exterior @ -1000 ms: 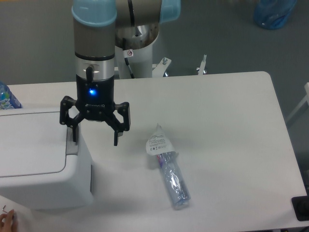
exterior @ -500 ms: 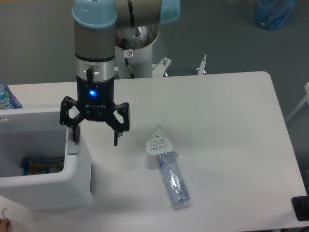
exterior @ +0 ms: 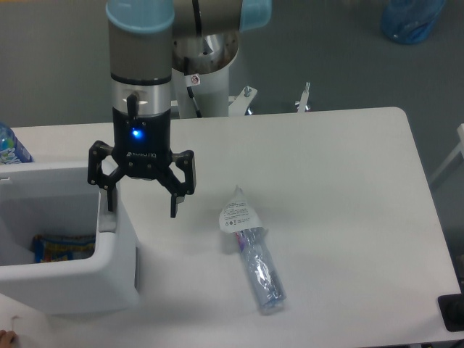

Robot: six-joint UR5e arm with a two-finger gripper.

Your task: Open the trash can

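The white trash can [exterior: 109, 272] stands at the table's left front with its top open; a blue and yellow wrapper [exterior: 64, 246] lies inside. Its lid is out of view. My gripper [exterior: 142, 207] hangs open over the can's right rim. The left fingertip [exterior: 110, 202] sits at the small grey tab [exterior: 109, 221] on that rim, though I cannot tell if they touch. The right fingertip [exterior: 174, 207] hangs outside the can above the table. Nothing is between the fingers.
A crushed clear plastic bottle [exterior: 251, 254] lies on the white table [exterior: 341, 188] right of the gripper. Another bottle's blue top [exterior: 10, 146] shows at the far left edge. The robot base [exterior: 206, 72] stands behind the table.
The can's flat lid covered the top one second ago; it is now gone from view and the inside shows. The gripper has lifted very slightly.
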